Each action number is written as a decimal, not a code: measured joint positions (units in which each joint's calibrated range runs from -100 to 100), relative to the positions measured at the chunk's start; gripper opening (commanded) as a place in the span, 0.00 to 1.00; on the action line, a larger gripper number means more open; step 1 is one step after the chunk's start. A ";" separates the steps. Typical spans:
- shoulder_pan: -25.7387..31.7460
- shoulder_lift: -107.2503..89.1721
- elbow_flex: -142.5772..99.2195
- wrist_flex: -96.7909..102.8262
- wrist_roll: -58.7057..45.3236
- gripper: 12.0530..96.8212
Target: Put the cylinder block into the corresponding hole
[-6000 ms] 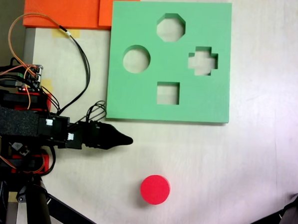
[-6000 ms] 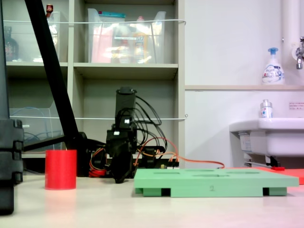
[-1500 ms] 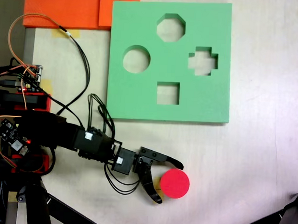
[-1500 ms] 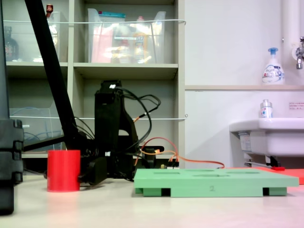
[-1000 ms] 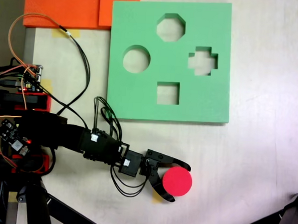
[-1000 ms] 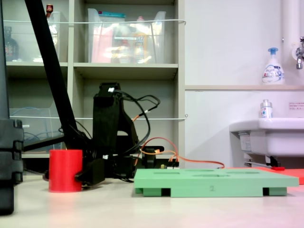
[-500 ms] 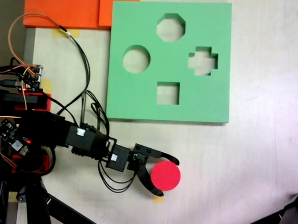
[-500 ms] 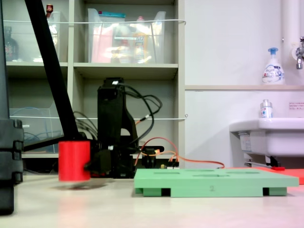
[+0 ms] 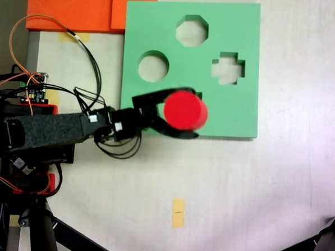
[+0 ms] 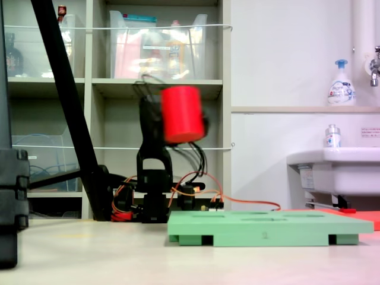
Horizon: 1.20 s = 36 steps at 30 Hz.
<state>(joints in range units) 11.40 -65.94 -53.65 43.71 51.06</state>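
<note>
Jaws clamp the cylinder block [image 9: 184,109] aloft above the green board [image 9: 235,115]; round hole [image 9: 153,66] empty.

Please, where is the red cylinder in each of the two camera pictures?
A fixed view, from above: the red cylinder is at centre, held by the gripper over the near edge of the green board.
A fixed view, from the side: the cylinder hangs high, left of centre.
Shared landmark: the green board.

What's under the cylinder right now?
The cylinder, held high in the pincer, hangs over the green board. From above it covers most of the square hole.
</note>
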 measured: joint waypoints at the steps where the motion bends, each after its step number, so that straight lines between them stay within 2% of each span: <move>1: 1.47 0.00 0.49 -1.96 0.00 0.18; 6: 7.72 0.00 0.29 -5.29 -0.05 0.21; 11: 11.33 0.55 -4.21 -5.29 -0.15 0.21; 17: 12.41 3.42 -12.44 -4.60 -0.29 0.21; 20: 12.75 10.81 -16.76 2.64 -0.29 0.21; 26: 14.21 22.30 -16.56 11.75 -0.29 0.21; 36: 15.48 30.37 -16.56 14.78 -0.29 0.24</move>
<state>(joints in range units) 26.89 -35.57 -70.21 58.49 50.77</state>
